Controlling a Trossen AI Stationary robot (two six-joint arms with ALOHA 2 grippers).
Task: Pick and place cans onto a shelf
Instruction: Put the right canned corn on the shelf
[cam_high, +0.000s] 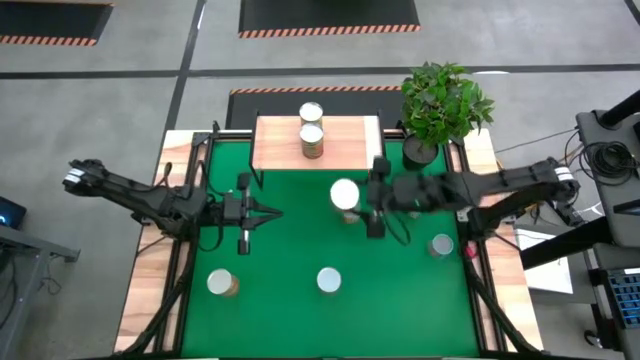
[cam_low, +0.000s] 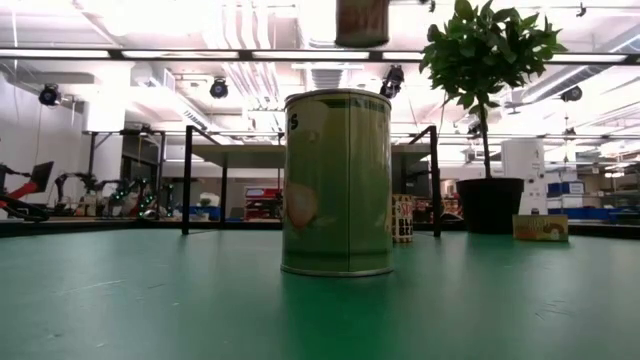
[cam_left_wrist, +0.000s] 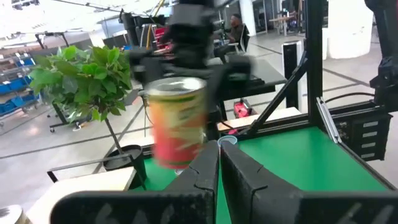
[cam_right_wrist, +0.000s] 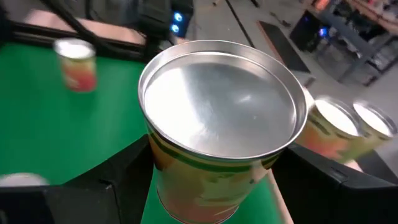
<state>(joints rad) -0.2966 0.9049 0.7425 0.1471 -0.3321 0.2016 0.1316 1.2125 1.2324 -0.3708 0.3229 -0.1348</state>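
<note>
My right gripper holds a can with a shiny silver top and a yellow-red label, held in the air over the middle of the green mat; the low view shows that can's bottom high up. Two cans stand on the shelf at the far edge. More cans stand on the mat. My left gripper hovers shut and level at the mat's left, holding nothing. My right gripper pinches the can's side wall just below the rim, one finger on each opposite side. The fingers come from the table's right, slanting slightly down. The can is upright, its top up, lifted clear of the mat.
A potted plant stands at the far right corner beside the shelf. In the low view the can on the near mat stands before the shelf's black legs. Bare green mat lies between the cans.
</note>
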